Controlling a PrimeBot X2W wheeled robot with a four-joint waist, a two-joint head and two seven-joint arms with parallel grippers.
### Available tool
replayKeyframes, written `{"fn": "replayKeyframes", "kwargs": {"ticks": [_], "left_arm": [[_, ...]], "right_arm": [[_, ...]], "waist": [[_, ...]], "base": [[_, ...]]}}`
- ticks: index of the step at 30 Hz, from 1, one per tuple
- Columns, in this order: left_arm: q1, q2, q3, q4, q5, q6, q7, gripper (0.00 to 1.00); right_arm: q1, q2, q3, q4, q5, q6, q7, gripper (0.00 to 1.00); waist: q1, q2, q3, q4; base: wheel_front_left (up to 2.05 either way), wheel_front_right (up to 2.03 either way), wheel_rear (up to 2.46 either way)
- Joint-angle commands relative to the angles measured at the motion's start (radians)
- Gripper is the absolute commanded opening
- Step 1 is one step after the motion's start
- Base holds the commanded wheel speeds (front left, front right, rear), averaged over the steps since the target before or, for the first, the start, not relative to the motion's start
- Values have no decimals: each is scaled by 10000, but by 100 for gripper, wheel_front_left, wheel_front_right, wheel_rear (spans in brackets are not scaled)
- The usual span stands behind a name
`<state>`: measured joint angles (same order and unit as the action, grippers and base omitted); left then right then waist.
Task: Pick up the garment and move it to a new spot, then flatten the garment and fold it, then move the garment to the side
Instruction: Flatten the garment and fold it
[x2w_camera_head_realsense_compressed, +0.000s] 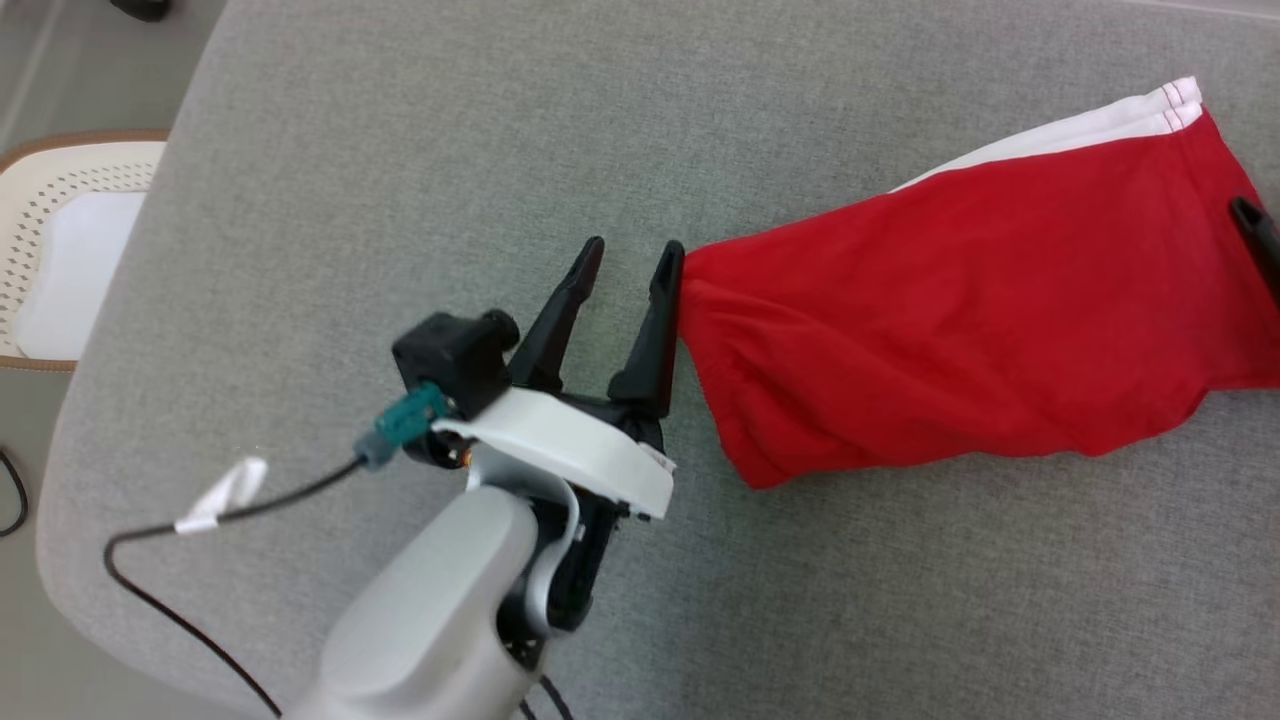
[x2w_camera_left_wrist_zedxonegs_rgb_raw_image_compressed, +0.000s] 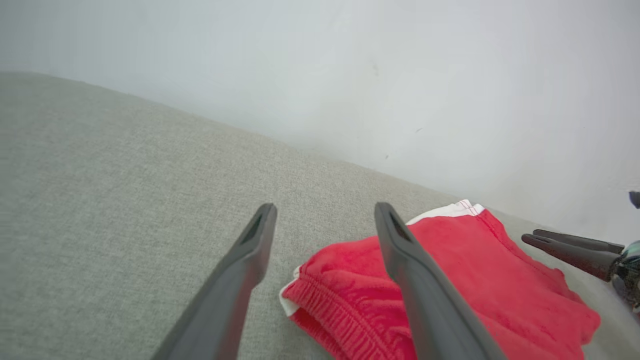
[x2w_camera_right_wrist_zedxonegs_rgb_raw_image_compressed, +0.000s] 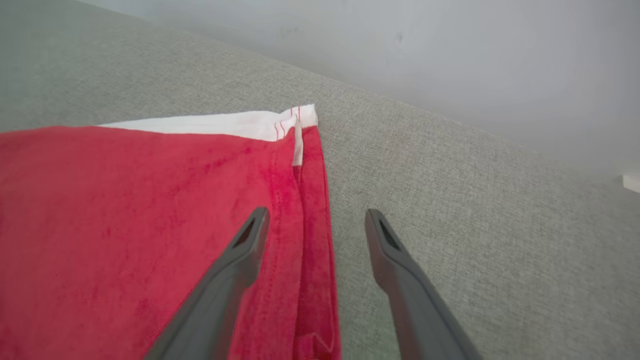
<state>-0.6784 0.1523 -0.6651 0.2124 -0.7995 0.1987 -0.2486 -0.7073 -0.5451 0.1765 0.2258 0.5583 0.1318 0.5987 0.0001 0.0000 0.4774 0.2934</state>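
the red garment lies stretched along the grey fabric surface, with its gathered waistband towards the left arm and its white-striped hem towards the right. it is not flat: soft creases run across the waistband half.

the left jaws stand wide and hold nothing. in the head view 1 of the left fingers is right against the waistband edge, while the gap between the 2 fingers is over bare surface. the right jaws are also wide and empty. in the right wrist view they straddle the hem, 1 finger over red cloth and the other over the surface.

risks, as i judge them:
- closing from here, the left jaws may meet on nothing, because the waistband sits beside the gap rather than in it.
- either side may catch only the top layer, so the garment would open or twist when lifted.
- a low grip may pinch the surface cloth along with the hem.
- pulling unevenly across this rough weave may bunch the creases instead of smoothing them.
- the cable trailing from the left wrist may snag.

no brand or writing can be read. the white tag on the cable looks blank, and the white stripe shows only thin red stitching.
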Motion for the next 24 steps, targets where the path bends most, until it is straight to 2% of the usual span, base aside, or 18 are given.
{"fn": "replayKeyframes", "kwargs": {"ticks": [1,4,6,13,14,15,16,20,24], "left_arm": [[296,128,22,-302,878,340,-133,100],[690,-60,401,-997,2031,660,-161,100],[1186,-259,713,-1363,2639,712,-152,100],[2560,-818,1398,-1797,4033,241,-157,100],[2707,-853,1451,-1794,4243,156,-158,100],[2841,-890,1510,-1812,4378,74,-158,100],[3012,-923,1625,-1817,4444,12,-158,100],[3390,-975,1773,-1737,4722,-222,-157,100],[3850,-993,1964,-1521,5081,-429,-155,100]], "right_arm": [[160,-187,-63,71,95,-26,69,100],[157,-201,-264,263,86,-26,292,100],[87,-158,-343,350,95,-26,509,100],[179,52,-125,714,-77,-12,1542,100],[221,113,-72,766,-137,-11,1633,76],[234,177,-51,794,-186,-1,1655,35],[237,245,-139,874,-265,0,1577,0],[336,456,-226,1040,-346,-1,1633,0],[445,674,-565,1005,-244,-3,1411,0]], "waist": [[-1,0,13,56],[-1,0,90,192],[-1,0,145,313],[-1,0,148,847],[-1,0,107,911],[-1,0,72,959],[-1,0,21,1000],[-1,0,-198,992],[-1,0,-587,678]], "base": [[0,0,0],[0,0,0],[0,0,0],[0,0,0],[0,0,0],[0,0,0],[0,0,0],[0,0,0],[0,0,0]]}}
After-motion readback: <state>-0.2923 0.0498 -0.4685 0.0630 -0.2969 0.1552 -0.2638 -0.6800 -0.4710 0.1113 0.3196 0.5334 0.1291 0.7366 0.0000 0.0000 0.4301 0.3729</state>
